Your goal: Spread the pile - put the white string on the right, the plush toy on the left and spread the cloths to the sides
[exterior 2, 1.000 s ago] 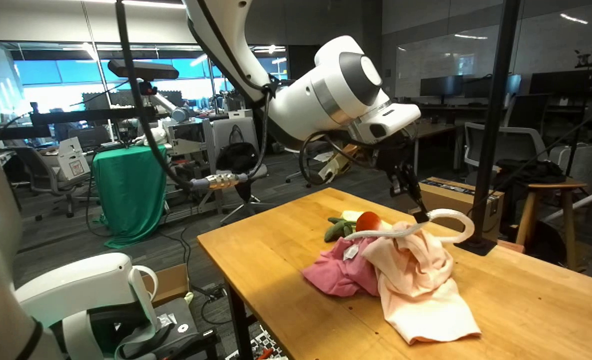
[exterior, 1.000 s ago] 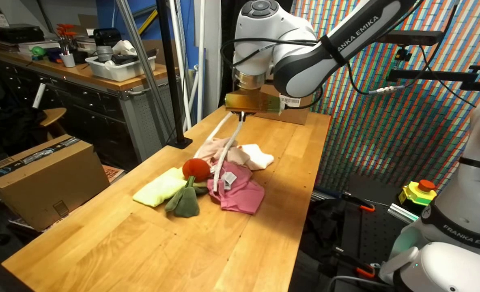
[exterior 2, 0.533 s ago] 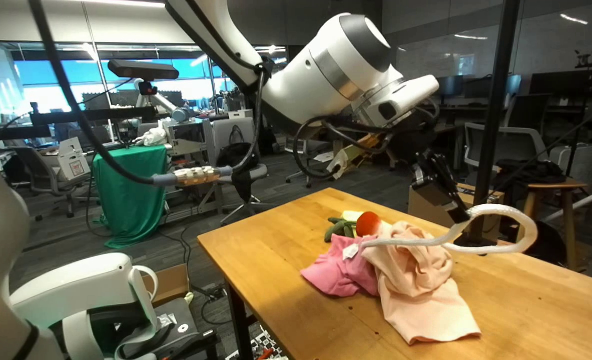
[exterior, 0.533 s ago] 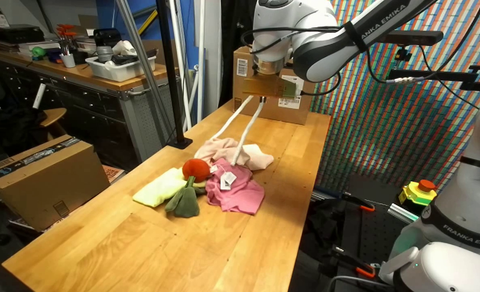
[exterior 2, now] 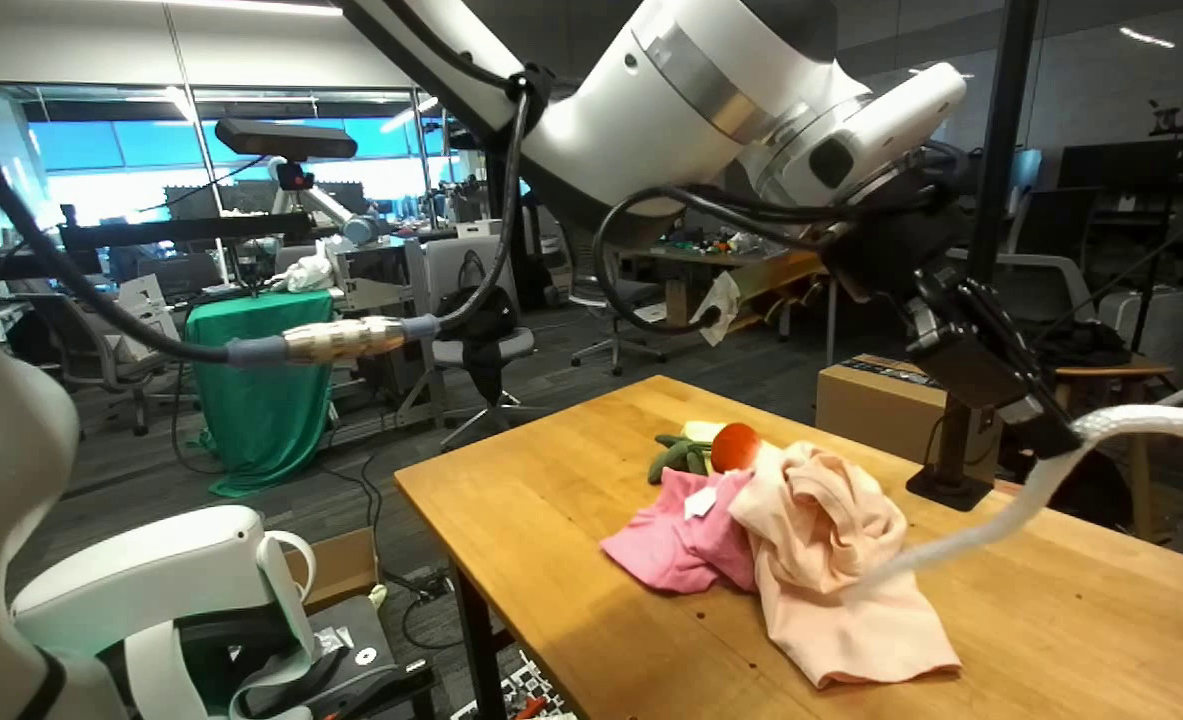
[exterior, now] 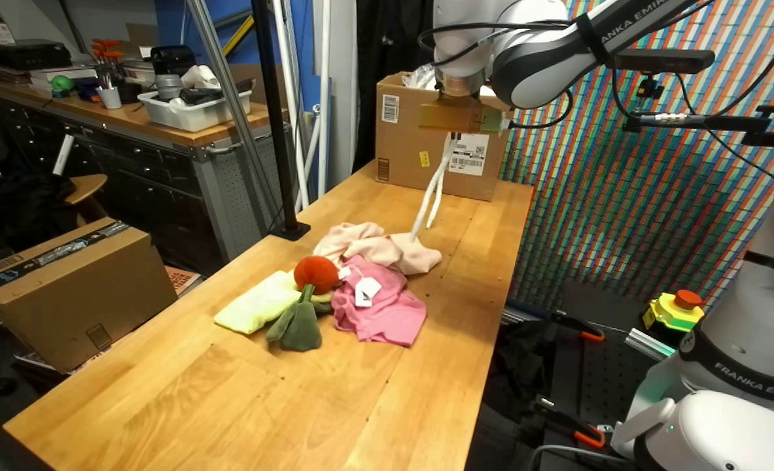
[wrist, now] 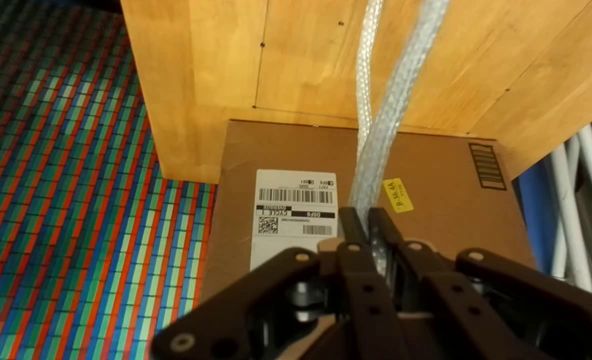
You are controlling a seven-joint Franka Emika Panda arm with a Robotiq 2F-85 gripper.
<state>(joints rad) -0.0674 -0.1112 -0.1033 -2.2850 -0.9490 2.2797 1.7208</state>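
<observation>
I read FRANKA EMIKA on a black band, partly on my arm; DSF6, CYCLE 1 on the carton label; perhaps B-36.4A on a yellow sticker.

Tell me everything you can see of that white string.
The string is slender, white and looks braided. The gripper, closed on it partway along, holds it up; two lengths hang over the table, curving. In both exterior views, one end shows against the pale cloth; whether they touch, I can't tell.

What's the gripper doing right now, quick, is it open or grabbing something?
Gripper: closed, holding the string.
</observation>
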